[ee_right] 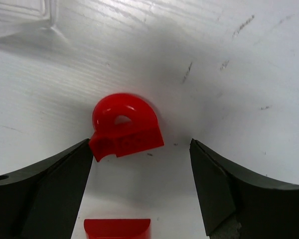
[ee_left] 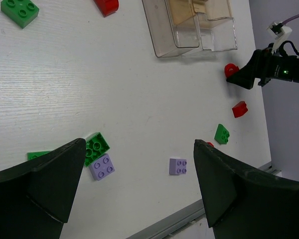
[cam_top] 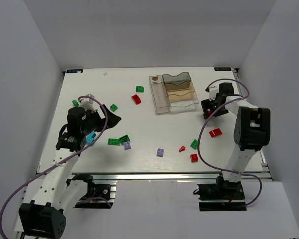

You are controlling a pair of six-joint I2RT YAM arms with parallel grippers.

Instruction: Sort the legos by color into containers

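Observation:
The clear containers (cam_top: 159,97) stand at the back middle of the table. Legos lie scattered: green (cam_top: 139,89), red (cam_top: 135,98), teal (cam_top: 91,137), lilac (cam_top: 160,152) and others. My right gripper (ee_right: 140,149) is open and low over the table, right of the containers. A red arched lego (ee_right: 125,127) lies just ahead of its fingertips, against the left finger's tip and not gripped. A second red lego (ee_right: 117,228) lies nearer the table's front. My left gripper (ee_left: 139,144) hangs open and empty, high over the table's left half.
In the left wrist view a green lego (ee_left: 96,147) and a lilac one (ee_left: 101,166) lie touching, with another lilac (ee_left: 178,166) near the table's front edge. Red (cam_top: 215,132) and green (cam_top: 194,144) pieces lie by the right arm.

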